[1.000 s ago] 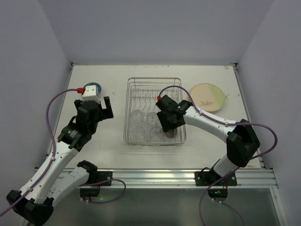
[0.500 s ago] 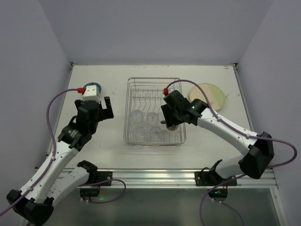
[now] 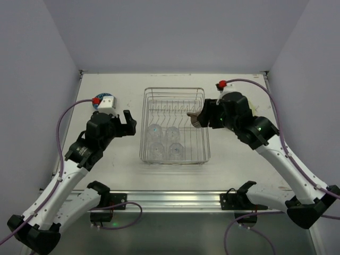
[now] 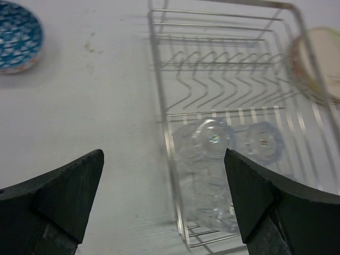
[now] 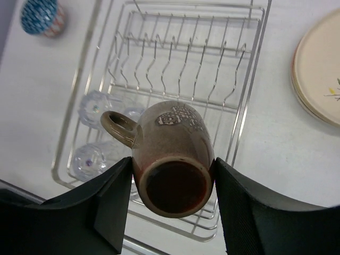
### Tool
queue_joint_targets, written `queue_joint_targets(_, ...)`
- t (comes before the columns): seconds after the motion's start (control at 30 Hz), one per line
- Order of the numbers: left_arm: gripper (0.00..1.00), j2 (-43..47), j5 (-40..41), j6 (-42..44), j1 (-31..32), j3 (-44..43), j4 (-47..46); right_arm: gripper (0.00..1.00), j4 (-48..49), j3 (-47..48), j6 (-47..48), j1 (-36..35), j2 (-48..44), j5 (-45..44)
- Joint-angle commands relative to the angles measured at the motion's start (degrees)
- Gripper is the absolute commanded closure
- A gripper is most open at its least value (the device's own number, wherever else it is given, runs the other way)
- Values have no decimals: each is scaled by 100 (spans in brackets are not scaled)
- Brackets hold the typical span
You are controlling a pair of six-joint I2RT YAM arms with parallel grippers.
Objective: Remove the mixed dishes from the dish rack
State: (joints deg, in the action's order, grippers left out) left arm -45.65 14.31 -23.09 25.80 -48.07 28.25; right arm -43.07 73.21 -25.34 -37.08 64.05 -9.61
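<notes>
The silver wire dish rack stands mid-table with several clear glasses in its front half. My right gripper is shut on the dark brown mug and holds it in the air over the rack's right rim. In the right wrist view the mug lies on its side between the fingers, its handle to the left. My left gripper hangs open and holds nothing, just left of the rack. The blue-patterned bowl sits on the table at the far left.
A cream plate lies on the table right of the rack, under my right arm in the top view. The left wrist view shows the rack's left wall, several glasses and the bowl.
My right gripper has lifted the mug from the rack's front right corner and carried it up and back to the right. The left gripper has edged toward the rack.
</notes>
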Motion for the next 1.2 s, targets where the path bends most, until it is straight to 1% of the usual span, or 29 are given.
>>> queue_joint_targets(0.0, 0, 231, -2363, -510, -40, 104, -1152, 100, 1081, -52, -497, 323, -498, 863)
queue_joint_targets(0.03, 0, 249, -2789, -616, -40, 244, -1442, 100, 1151, -52, -559, 350, -560, 916)
queue_joint_targets(0.07, 0, 258, -3184, -731, -40, 568, -2193, 100, 1326, -52, -612, 377, -639, 1125)
queue_joint_targets(0.1, 0, 258, -3580, -880, -40, 719, -2610, 100, 1406, -52, -664, 386, -674, 1232)
queue_joint_targets(0.13, 0, 232, -4263, -1186, -40, 868, -3101, 100, 1494, -70, -813, 394, -710, 1355)
queue_joint_targets(0.17, 0, 214, -4548, -1354, -40, 1174, -4063, 100, 1738, -87, -884, 412, -745, 1669)
queue_joint_targets(0.2, 0, 197, -4803, -1765, -40, 1325, -4578, 100, 1880, -175, -1059, 412, -806, 1873)
queue_joint_targets(0.23, 0, 162, -5171, -1986, -31, 1457, -5575, 100, 2177, -202, -1147, 421, -841, 2057)
queue_joint_targets(0.27, 0, 127, -5314, -2189, -31, 1589, -6046, 100, 2345, -245, -1235, 421, -868, 2233)
queue_joint_targets(0.3, 0, 83, -5420, -2548, -31, 1747, -6451, 100, 2477, -315, -1393, 421, -885, 2618)
queue_joint_targets(0.33, 0, -48, -5586, -2699, -23, 1792, -7116, 100, 2722, -333, -1464, 421, -877, 2796)
queue_joint_targets(0.4, 0, -189, -5763, -2980, 21, 1836, -7700, 100, 3013, -430, -1666, 421, -824, 3260)
queue_joint_targets(0.43, 0, -303, -5781, -3034, 82, 1837, -8077, 100, 3363, -500, -1736, 421, -815, 3376)
queue_joint_targets(0.63, 1, -480, -5632, -2938, 486, 1872, -8835, 100, 3954, -764, -2167, 421, -649, 4096)
queue_joint_targets(0.7, 2, -524, -5553, -2868, 601, 1854, -8898, 100, 4227, -852, -2360, 421, -570, 4291)
queue_joint_targets(0.8, 5, -620, -5500, -2833, 759, 1810, -9030, 100, 4447, -861, -2475, 412, -455, 4572)
queue_joint_targets(0.87, 10, -682, -5430, -2797, 865, 1775, -9074, 100, 4500, -879, -2493, 377, -437, 4599)
queue_joint_targets(0.97, 14, -779, -5307, -2771, 883, 1758, -9074, 100, 4526, -914, -2493, 324, -420, 4599)
queue_joint_targets(1.0, 23, -831, -5289, -2762, 900, 1758, -9091, 100, 4561, -957, -2528, 307, -420, 4617)
queue_joint_targets(1.1, 31, -910, -5228, -2762, 935, 1731, -9197, 100, 4684, -1045, -2616, 272, -394, 4669)
queue_joint_targets(1.13, 44, -928, -5210, -2753, 953, 1723, -9232, 100, 4737, -1072, -2651, 245, -385, 4704)
queue_joint_targets(1.17, 48, -937, -5210, -2753, 962, 1722, -9250, 100, 4772, -1089, -2677, 236, -376, 4705)
